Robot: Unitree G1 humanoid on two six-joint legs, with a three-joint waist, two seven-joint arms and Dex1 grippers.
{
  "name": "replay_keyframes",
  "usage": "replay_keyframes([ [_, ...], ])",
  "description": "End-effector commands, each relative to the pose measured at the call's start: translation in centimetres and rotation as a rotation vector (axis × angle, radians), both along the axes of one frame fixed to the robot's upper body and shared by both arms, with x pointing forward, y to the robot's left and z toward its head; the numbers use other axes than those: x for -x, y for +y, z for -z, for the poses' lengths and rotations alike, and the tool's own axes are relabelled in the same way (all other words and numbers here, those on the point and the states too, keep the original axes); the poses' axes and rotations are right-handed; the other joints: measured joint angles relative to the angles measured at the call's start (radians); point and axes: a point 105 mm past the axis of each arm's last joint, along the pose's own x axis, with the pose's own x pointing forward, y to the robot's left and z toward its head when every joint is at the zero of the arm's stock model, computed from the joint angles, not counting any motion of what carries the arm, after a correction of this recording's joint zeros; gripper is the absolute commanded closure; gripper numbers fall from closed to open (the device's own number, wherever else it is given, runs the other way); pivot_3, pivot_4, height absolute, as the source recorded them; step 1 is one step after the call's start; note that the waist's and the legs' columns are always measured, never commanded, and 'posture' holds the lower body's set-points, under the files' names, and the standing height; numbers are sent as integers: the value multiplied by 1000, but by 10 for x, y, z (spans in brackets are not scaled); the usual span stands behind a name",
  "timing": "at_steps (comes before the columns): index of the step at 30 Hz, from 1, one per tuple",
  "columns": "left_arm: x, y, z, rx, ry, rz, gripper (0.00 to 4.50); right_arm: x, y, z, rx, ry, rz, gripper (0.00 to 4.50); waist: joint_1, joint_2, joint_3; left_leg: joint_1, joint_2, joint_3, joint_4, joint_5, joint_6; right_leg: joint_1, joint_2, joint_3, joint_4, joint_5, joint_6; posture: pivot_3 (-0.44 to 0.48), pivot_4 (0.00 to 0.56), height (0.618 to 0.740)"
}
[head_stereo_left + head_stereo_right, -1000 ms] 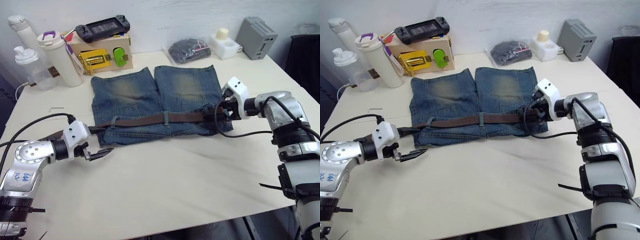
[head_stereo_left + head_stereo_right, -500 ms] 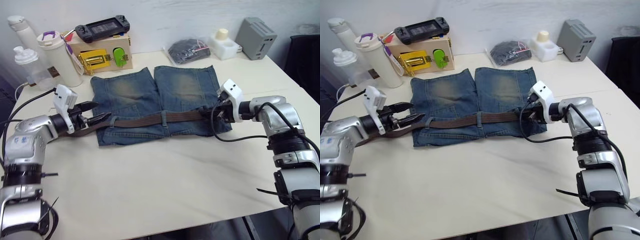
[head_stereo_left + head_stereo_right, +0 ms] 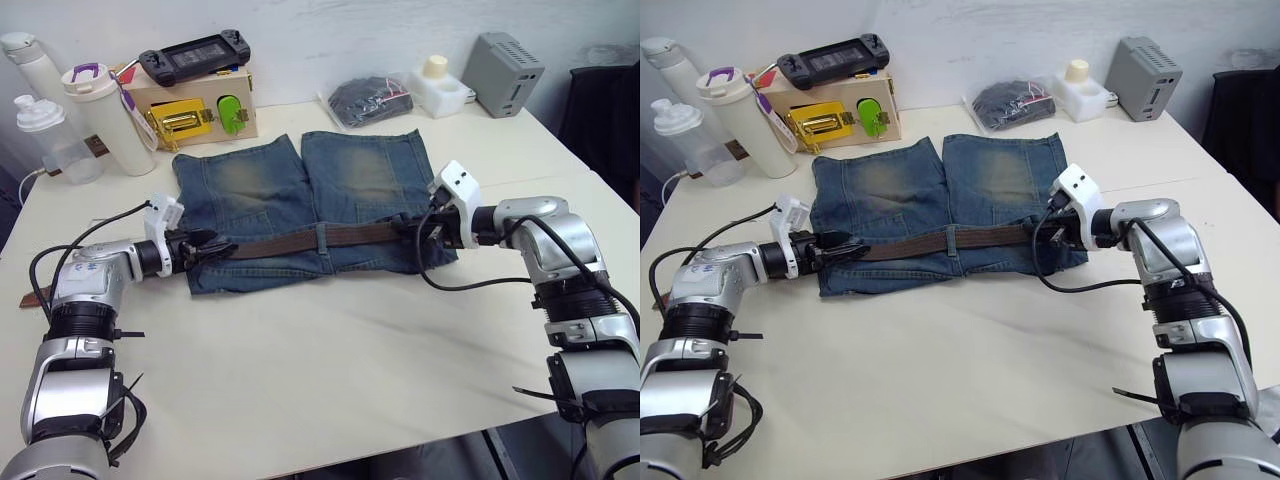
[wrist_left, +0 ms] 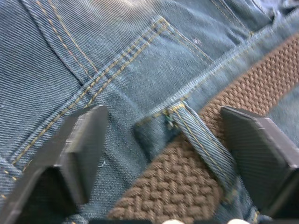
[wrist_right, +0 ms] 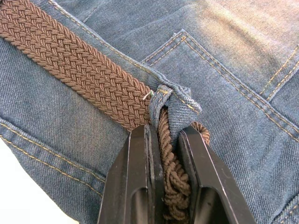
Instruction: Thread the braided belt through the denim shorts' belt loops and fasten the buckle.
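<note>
braided belt point(image 5: 79, 70) | end hidden behind belt loop point(image 5: 175, 105) | buckle unseen

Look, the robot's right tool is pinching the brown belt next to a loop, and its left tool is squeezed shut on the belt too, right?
Not quite. The right tool does pinch the braided belt beside a belt loop, but the left tool is open. The left wrist view shows its two fingers spread apart, one on each side of the belt and a loop, not squeezing anything.
</note>
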Motion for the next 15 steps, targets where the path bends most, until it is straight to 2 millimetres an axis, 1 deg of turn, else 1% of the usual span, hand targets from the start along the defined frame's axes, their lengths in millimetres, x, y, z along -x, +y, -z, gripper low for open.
replay_keyframes([
  [1,9,-4,5,-46,-9,59,2225,1,1,-11,-21,-38,-7,4336,0,0,0,0,0,0,0,0,0,0,0,0,0,0,0,0,150,645],
  [2,9,-4,4,-43,-13,58,2834,0,1,-11,-20,-39,-4,4336,0,0,0,0,0,0,0,0,0,0,0,0,0,0,0,0,150,645],
  [3,9,-4,4,-42,-18,57,3155,0,1,-10,-20,-39,-2,4336,0,0,0,0,0,0,0,0,0,0,0,0,0,0,0,0,150,645],
  [4,8,-3,3,-46,-27,51,3348,-1,1,-10,-18,-42,0,4336,1,0,0,0,0,0,0,0,0,0,0,0,0,0,0,0,150,645],
  [6,6,0,0,-51,-43,38,3931,-3,1,-11,-17,-49,5,4336,1,0,0,0,0,0,0,0,0,0,0,0,0,0,0,0,150,645],
  [15,1,12,-7,-67,-64,-18,3948,-5,0,-14,-13,-64,8,4336,1,0,0,0,0,0,1,0,0,0,0,0,0,0,0,0,150,645],
])
